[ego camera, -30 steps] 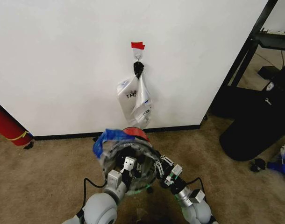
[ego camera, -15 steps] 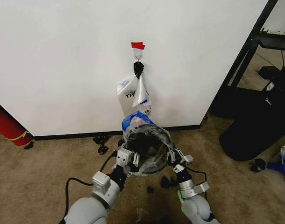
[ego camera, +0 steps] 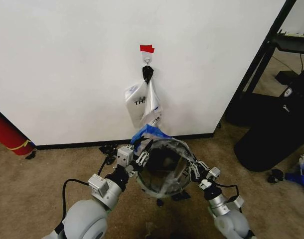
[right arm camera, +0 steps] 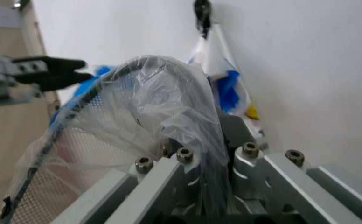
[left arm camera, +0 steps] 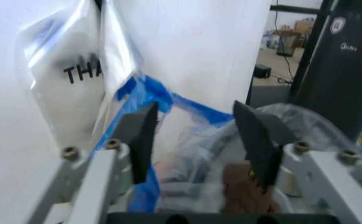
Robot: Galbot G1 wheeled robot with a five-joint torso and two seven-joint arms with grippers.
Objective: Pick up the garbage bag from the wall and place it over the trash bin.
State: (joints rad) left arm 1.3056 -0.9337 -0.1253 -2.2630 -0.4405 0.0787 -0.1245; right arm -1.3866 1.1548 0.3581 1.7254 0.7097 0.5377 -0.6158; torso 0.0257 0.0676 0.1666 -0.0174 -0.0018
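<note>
White wall [ego camera: 67,64] with a "THANK YOU" bag [ego camera: 142,102] on its hook [ego camera: 147,60], trash bin [ego camera: 164,169] on the carpet below, garbage bag [ego camera: 148,133] draped over its rim, left gripper [ego camera: 142,154] spread open beside the blue edge, right gripper [ego camera: 196,172] pinched on the garbage bag

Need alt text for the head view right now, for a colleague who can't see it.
The right gripper, the left now open, holds the garbage bag over the trash bin rim on carpet, beneath other bags hanging from a hook on the wall.
</note>
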